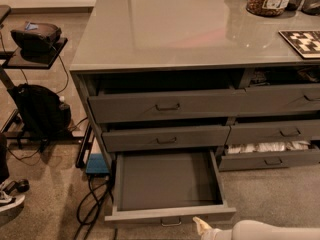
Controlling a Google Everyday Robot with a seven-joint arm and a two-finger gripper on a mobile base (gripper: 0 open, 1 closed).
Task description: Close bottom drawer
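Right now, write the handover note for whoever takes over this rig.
Gripper: low at the picture's bottom edge, just in front of the right end of the bottom drawer; contact unclear.
Drawer: lower left of the cabinet, pulled far out, tray bare.
Done: nothing; it is not yet closed.
Left: push its front panel in until the drawer is shut.
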